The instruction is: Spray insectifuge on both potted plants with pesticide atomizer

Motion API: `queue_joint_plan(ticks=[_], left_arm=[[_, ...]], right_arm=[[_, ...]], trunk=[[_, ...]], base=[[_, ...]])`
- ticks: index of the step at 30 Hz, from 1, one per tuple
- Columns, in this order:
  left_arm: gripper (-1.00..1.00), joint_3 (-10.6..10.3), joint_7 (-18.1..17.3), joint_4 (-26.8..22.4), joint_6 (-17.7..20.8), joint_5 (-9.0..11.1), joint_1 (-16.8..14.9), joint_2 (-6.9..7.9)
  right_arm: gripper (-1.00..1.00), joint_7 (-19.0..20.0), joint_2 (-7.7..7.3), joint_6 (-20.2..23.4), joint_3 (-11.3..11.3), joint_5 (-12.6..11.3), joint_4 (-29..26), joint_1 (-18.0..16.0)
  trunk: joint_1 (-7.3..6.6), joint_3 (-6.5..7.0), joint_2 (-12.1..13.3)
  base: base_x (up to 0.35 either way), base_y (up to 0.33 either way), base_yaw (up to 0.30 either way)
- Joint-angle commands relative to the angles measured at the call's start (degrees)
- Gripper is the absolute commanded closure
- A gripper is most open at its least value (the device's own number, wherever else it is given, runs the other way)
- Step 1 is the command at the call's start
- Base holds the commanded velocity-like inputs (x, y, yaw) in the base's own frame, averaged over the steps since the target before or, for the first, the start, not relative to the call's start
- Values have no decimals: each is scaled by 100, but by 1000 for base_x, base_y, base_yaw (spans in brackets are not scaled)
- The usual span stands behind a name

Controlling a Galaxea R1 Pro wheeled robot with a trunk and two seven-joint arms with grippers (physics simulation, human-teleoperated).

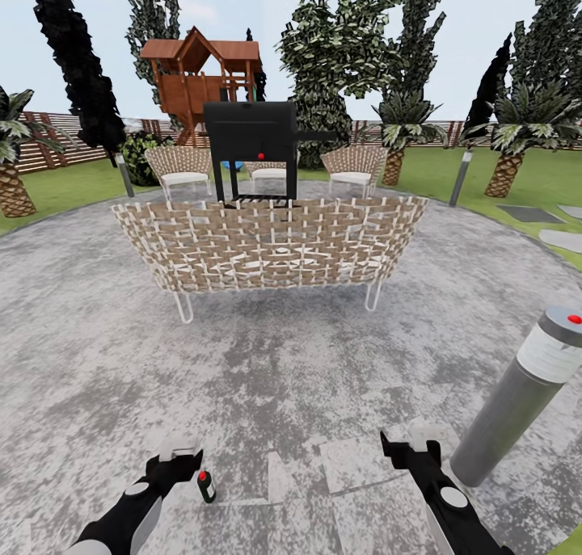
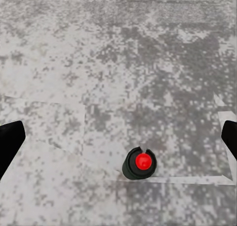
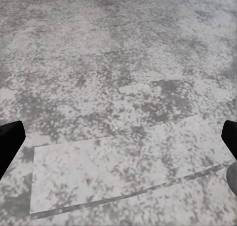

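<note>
Patio [image 1: 283, 361] holds upright pesticide atomizer [image 1: 206, 486] just beside spread left gripper [image 1: 182, 458].

No legible txt, nos. or brands anywhere; pesticide atomizer [image 1: 206, 486] label too small to read.

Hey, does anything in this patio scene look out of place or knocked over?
No, nothing looks out of place: the grey lamp post at the right stands straight. The pesticide atomizer stands upright on the patio by the left gripper, nothing spilled.
</note>
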Motion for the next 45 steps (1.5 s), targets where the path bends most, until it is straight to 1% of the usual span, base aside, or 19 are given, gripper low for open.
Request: queue_joint_plan(ticks=[1,3,6,17,21,27,34,36,40,45], left_arm=[[-100,43,-37,17,-64,-10,-1,-4],[-100,43,-37,40,-222,-10,1,-4],[-100,43,-37,64,-385,-15,3,-4],[-100,43,-43,98,-463,-19,3,-4],[-100,42,-45,99,-498,-19,5,-4],[-100,36,-45,102,-764,-24,4,-5],[-100,35,-45,99,-817,-30,9,-11],[-100,33,-45,99,-850,-50,10,-17],[-100,34,-45,107,-1114,-187,12,-24],[-100,34,-45,108,-1176,-221,12,-28]], right_arm=[[-100,1,0,-4,-7,7,-1,-2],[-100,-2,0,-4,-16,9,-1,-2],[-100,-3,0,-4,-34,9,-1,-2],[-100,-13,0,-4,-59,6,-11,-2],[-100,-14,0,7,-65,11,-102,-2],[-100,-21,0,13,-68,12,-162,-2],[-100,-21,0,13,-69,8,-167,-2],[-100,-21,0,13,-69,9,-167,-2],[-100,-21,0,13,-69,10,-168,-2],[-100,-21,0,13,-69,8,-168,-2]], trunk=[[-1,-5,-2],[-1,-10,-2],[65,-83,-122],[306,-377,-563],[317,-502,-569],[332,-689,-577],[350,-907,-586],[355,-970,-589],[366,-1095,-594],[378,-1250,-601]], base=[[4,0,0],[2,0,0],[0,0,0],[0,0,0],[0,0,0],[0,0,0],[0,0,0],[0,0,0],[0,0,0],[0,0,0]])
